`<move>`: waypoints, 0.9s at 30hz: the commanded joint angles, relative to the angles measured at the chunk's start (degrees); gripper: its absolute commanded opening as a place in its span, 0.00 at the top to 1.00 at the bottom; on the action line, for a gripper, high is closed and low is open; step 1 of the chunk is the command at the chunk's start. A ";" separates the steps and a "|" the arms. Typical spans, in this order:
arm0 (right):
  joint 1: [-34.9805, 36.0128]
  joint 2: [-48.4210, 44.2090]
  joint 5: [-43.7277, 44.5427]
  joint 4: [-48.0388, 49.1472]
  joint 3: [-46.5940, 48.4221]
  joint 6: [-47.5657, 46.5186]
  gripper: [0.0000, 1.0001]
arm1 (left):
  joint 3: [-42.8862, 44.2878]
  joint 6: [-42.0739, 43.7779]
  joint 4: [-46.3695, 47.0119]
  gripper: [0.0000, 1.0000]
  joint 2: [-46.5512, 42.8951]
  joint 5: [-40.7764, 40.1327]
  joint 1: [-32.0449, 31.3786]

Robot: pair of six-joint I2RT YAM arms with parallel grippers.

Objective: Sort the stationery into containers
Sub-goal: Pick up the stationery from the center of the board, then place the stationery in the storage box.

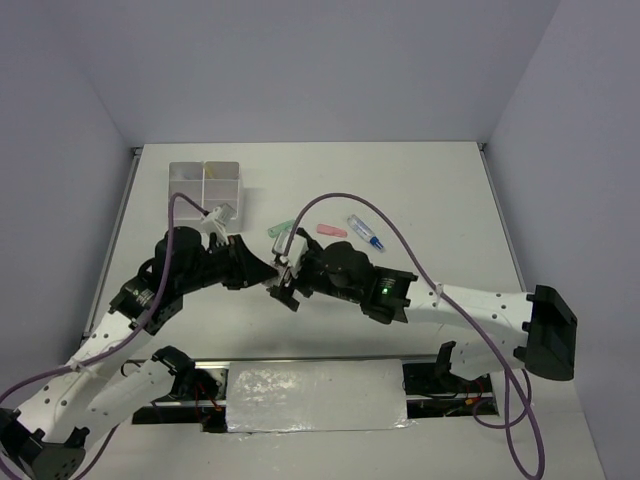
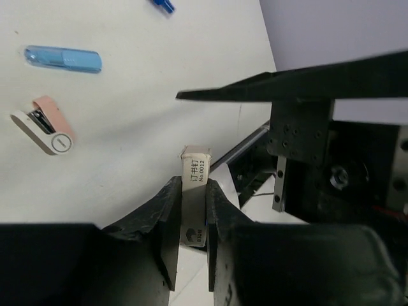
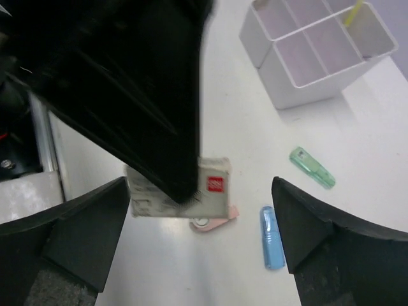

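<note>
A small whitish staple box [image 2: 194,169] hangs above the table, and my left gripper [image 2: 192,186] is shut on its two flat faces. In the right wrist view the same box [image 3: 213,185] lies between the wide-open jaws of my right gripper [image 3: 201,183], and neither finger touches it. From above, both grippers meet tip to tip at the table's middle, left gripper [image 1: 270,269], right gripper [image 1: 284,273]. The containers [image 1: 205,185] stand at the far left. A green capped stick [image 1: 283,228], a pink piece [image 1: 331,230] and a blue-tipped clear pen [image 1: 365,233] lie just beyond the grippers.
A yellow stick [image 3: 354,13] leans in one compartment of the containers [image 3: 299,89]. A blue capped stick [image 3: 272,237], a green one [image 3: 312,167] and a pink-and-white piece [image 3: 213,223] lie on the table under the right gripper. A foil-covered strip [image 1: 315,398] runs along the near edge.
</note>
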 commanded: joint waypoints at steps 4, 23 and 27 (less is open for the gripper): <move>-6.41 -8.66 3.09 6.72 -7.33 6.34 0.00 | 8.71 2.20 -7.63 1.00 3.98 -18.72 -0.67; -9.23 -35.39 22.70 -10.25 -15.96 28.77 0.00 | 42.99 -27.32 -18.96 1.00 40.28 -61.81 21.82; -9.32 -33.91 23.75 -11.12 -15.88 27.37 0.00 | 47.04 -30.23 -19.77 1.00 45.82 -65.33 23.84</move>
